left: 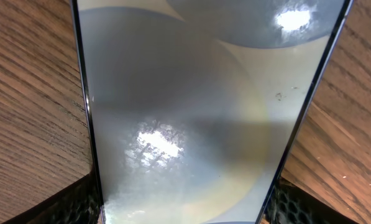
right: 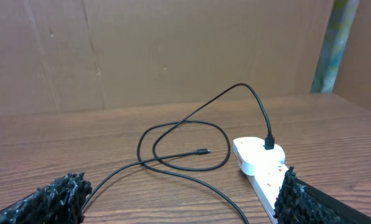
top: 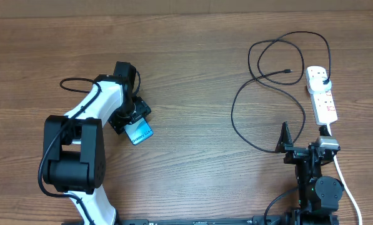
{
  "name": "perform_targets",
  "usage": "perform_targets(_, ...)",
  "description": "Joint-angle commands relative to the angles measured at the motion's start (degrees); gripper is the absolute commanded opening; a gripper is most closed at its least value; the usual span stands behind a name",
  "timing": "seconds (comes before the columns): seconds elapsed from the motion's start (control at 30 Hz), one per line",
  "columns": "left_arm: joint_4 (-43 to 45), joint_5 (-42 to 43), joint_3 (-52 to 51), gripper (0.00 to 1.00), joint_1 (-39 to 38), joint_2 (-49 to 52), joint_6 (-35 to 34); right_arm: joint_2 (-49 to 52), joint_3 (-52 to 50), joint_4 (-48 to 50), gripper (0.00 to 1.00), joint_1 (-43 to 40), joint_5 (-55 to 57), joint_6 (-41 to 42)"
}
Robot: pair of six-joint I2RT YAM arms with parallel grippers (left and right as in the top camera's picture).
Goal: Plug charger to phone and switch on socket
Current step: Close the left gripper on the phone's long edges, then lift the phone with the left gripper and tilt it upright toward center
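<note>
Step in hand: securing the phone [top: 140, 132], by my reading; charging and switching are not yet begun
Left claw: left claw [top: 135, 120] is low over the table [top: 186, 56] with a finger on each long edge of the phone; whether they already pinch it I cannot tell
Phone: lies directly under the left claw and between its fingers, lit screen up, filling the left wrist view
Right claw: right claw [top: 305, 142] is spread wide with nothing between its fingers
Charger: charger [right: 269, 142] lies ahead of the right claw, its cable in loose loops on the table
Free tip: tip [right: 202, 151] rests ahead of the right claw, about midway between its fingers, touching neither, and well apart from the left claw and phone
Power strip: power strip [top: 322, 94] lies ahead and to the right of the right claw, near its right finger
Switch: red marks show, but on or off cannot be told
Next move calls for: likely a firm hold on the phone, then the right claw taking the tip and bringing tip and phone port together, lined up end on
Containers: none in view; the nearest thing is the strip's far outlet, which holds the charger's plug
</note>
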Motion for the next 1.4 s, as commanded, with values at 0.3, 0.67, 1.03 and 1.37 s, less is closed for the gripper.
perform_targets(0.3,-2.29,0.07,-1.68,0.71,0.68,5.22,-0.57,-0.68,-0.61,0.35,1.0,-0.17,-0.07,-0.07)
perform_targets(0.67,-7.82,8.59,4.52,0.67,0.68,5.22,5.7,-0.68,-0.61,0.35,1.0,-0.17,-0.07,-0.07)
perform_targets(1.03,-10.62,14.14,6.23,0.66,0.68,5.22,9.01,-0.68,-0.61,0.35,1.0,-0.17,-0.09,-0.07)
perform_targets(1.37,-12.31,9.35,9.99,0.63,0.68,5.22,9.99,-0.68,-0.61,0.35,1.0,-0.17,-0.07,-0.07)
